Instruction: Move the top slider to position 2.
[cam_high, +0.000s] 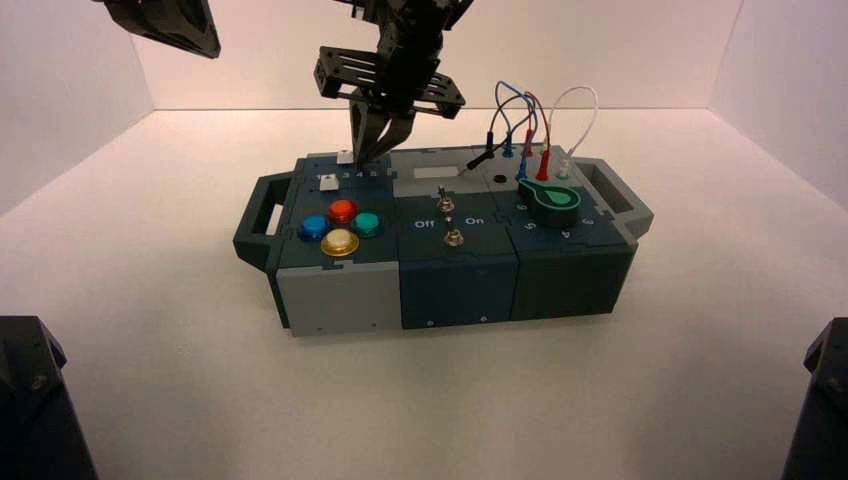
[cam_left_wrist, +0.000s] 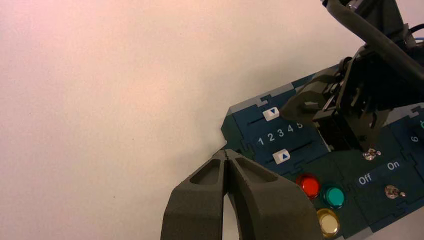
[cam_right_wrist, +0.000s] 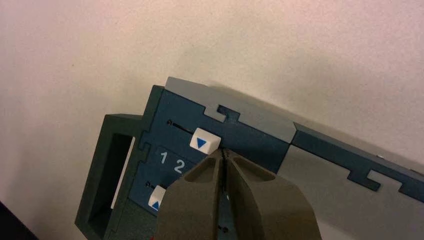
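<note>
The top slider (cam_right_wrist: 205, 142) is a small white knob with a blue triangle, set in the far slot of the box's left end (cam_high: 345, 156). The numeral 2 (cam_right_wrist: 178, 166) is printed just below that slot, beside the 1. In the left wrist view the knob (cam_left_wrist: 270, 113) stands about level with the 3. My right gripper (cam_right_wrist: 226, 152) is shut, its tips right against the knob's side that faces the higher numerals (cam_high: 365, 157). My left gripper (cam_left_wrist: 227, 155) is shut on nothing and hangs high at the back left (cam_high: 190, 35).
A second white slider knob (cam_right_wrist: 157, 198) sits in the near slot. On the box (cam_high: 455, 285) are red (cam_high: 343, 210), blue, teal and yellow buttons, two toggle switches (cam_high: 447, 204) marked Off and On, a green dial (cam_high: 556, 197) and looped wires (cam_high: 530, 120).
</note>
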